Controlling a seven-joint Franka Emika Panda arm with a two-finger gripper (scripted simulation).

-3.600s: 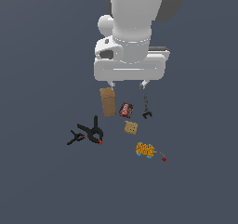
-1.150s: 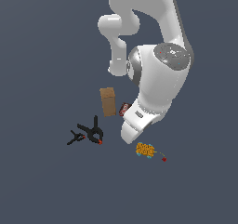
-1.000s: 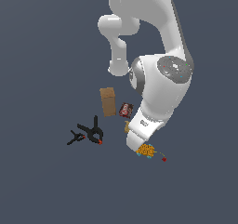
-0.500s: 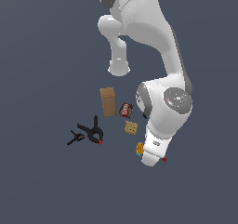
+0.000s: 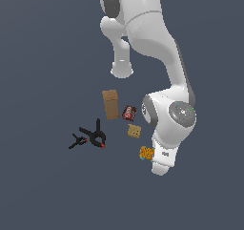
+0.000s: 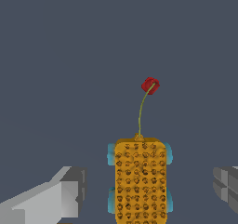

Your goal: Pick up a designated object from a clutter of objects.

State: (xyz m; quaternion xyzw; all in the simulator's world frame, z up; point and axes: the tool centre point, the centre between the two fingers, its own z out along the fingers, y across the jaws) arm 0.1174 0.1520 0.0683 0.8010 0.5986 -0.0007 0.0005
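**Gripper straddles the orange block**

Dark slate-grey floor runs flat and unbroken under everything, with no walls in sight. On it lies the small orange-yellow bumpy block with bluish side bits [image 6: 140,181], its thin cord ending in a small red piece [image 6: 150,85]. In the exterior view the block [image 5: 146,152] sits at the near edge of the clutter, just beside the white arm's lowered wrist.

The grey two-fingered gripper [image 6: 148,193] has its fingers spread wide, one on each side of the block and clear of it, so closing would likely pinch its long flanks.

Farther back stand the tall brown box [image 5: 110,104], the red-dark packet [image 5: 129,112] and the dark-spotted tan square block [image 5: 134,131]. Black clamps with red tips [image 5: 92,136] lie well apart at the exterior view's left, leaving the approach unobstructed.
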